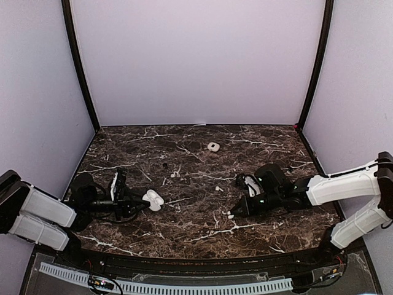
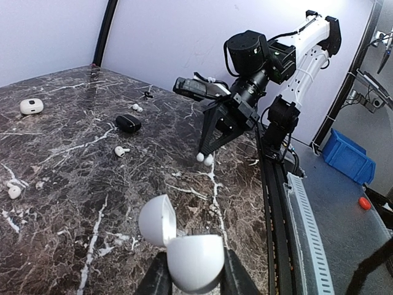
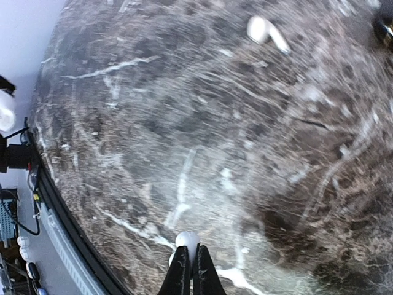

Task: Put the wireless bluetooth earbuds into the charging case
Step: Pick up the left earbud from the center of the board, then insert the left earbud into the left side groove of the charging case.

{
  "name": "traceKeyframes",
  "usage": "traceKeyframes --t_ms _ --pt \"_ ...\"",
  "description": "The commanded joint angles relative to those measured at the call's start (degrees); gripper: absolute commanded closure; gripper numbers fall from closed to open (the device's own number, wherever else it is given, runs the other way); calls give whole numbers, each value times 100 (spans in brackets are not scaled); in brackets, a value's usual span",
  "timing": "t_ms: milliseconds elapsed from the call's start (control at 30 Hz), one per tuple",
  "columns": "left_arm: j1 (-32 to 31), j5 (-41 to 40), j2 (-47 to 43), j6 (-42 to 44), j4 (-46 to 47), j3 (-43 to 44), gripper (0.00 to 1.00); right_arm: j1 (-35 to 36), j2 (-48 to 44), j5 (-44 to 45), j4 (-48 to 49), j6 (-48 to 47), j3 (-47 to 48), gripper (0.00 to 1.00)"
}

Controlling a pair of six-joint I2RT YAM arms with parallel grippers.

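Case (image 1: pixel 152 200) at left, earbud (image 1: pixel 230 214) right of it (nearer front), second case (image 1: pixel 213 146) behind.

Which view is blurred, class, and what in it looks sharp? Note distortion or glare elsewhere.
Right wrist view: the marble table is streaked with blur, yet the right gripper and the earbud at its tips are sharp. Left wrist view: crisp, though the wide lens swells the near charging case. Top external view: sharp, with bright walls.
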Motion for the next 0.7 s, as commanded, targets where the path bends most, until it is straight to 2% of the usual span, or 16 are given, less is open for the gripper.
traceKeyframes --t_ms 0,267,467,667 --pt "-208 408 283 -89 653 109 81 292 -290 55 619 -486 277 100" --pt "-1079 823 784 331 1039 282 82 1293 -195 315 1223 -1628 920 100" --pt "-1149 1203 1117 203 1666 251 84 1772 -84 388 1689 -2206 1066 100" --pt "-1199 1562 1661 -167 3022 121 86 2259 107 578 1904 -2751 1327 100"
